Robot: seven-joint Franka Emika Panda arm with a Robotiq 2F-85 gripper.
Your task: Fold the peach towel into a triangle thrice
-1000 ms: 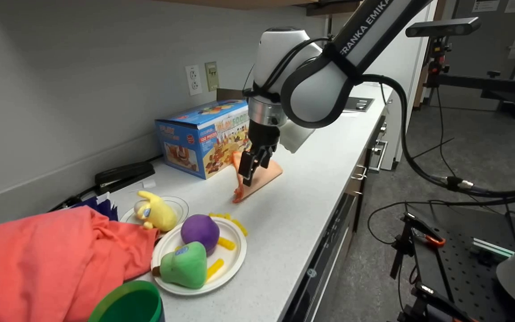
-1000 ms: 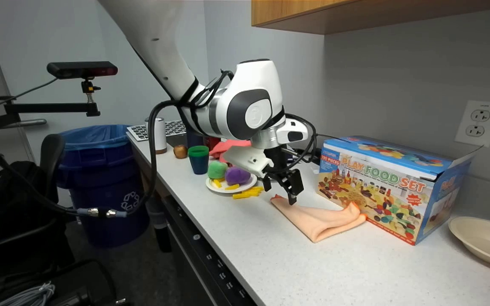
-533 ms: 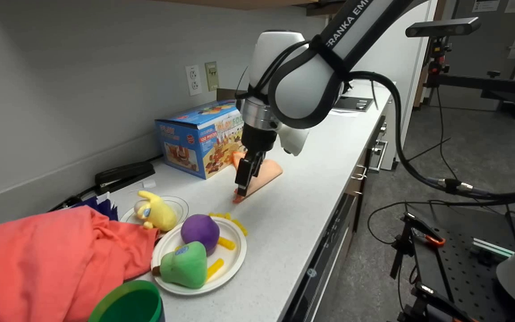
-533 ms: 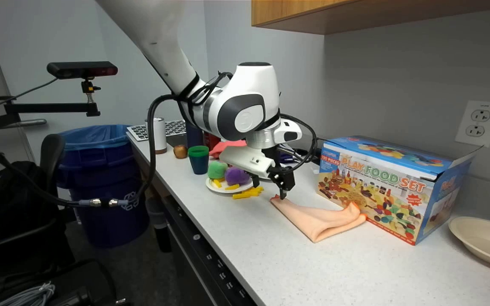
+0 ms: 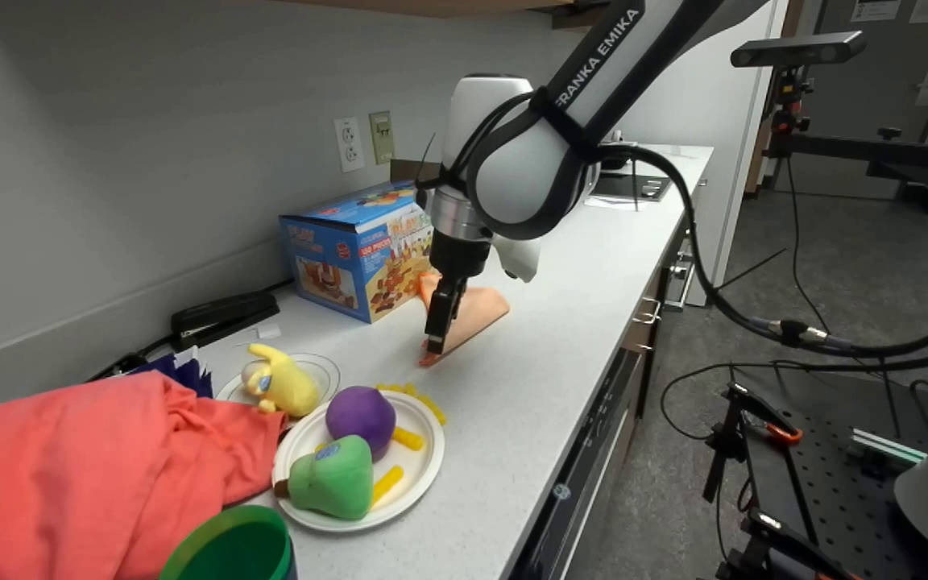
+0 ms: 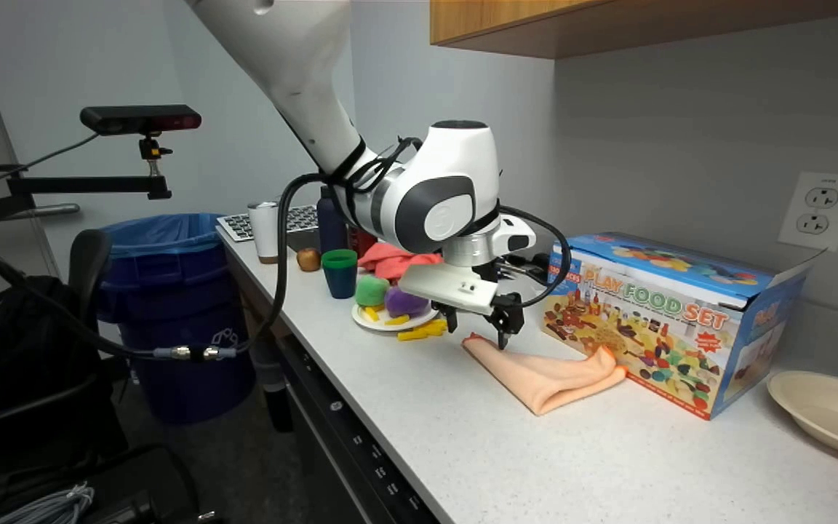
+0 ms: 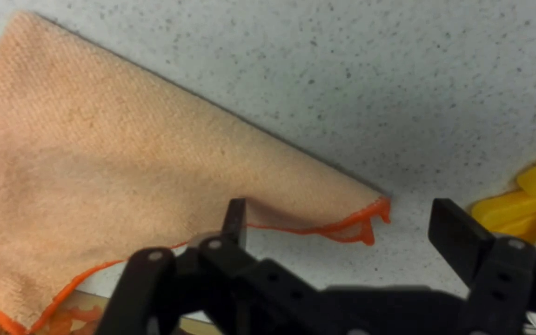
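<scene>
The peach towel (image 5: pixel 476 312) lies folded on the counter in a rough triangle with orange edging; it also shows in both exterior views (image 6: pixel 543 375). In the wrist view the towel (image 7: pixel 110 153) fills the left side, and its narrow orange-edged corner points right. My gripper (image 7: pixel 342 209) is open and empty above that corner. One finger (image 7: pixel 235 218) stands over the towel's lower edge, the other over the counter past the tip. In an exterior view the gripper (image 6: pixel 477 336) hangs just over the towel's far end. Whether a fingertip touches the cloth I cannot tell.
A Play Food Set box (image 6: pixel 652 320) stands against the wall beside the towel. A white plate (image 5: pixel 424 475) with a plush pear (image 5: pixel 335 479) and a purple ball (image 5: pixel 361 419) lies nearby. Yellow fries (image 6: pixel 425 330) lie next to it. A beige bowl (image 6: pixel 826 411) is at the right.
My gripper has moved and lowered slightly towards the towel's narrow orange-edged corner, and the wrist has turned a little. The towel has not moved. The gripper stays open.
</scene>
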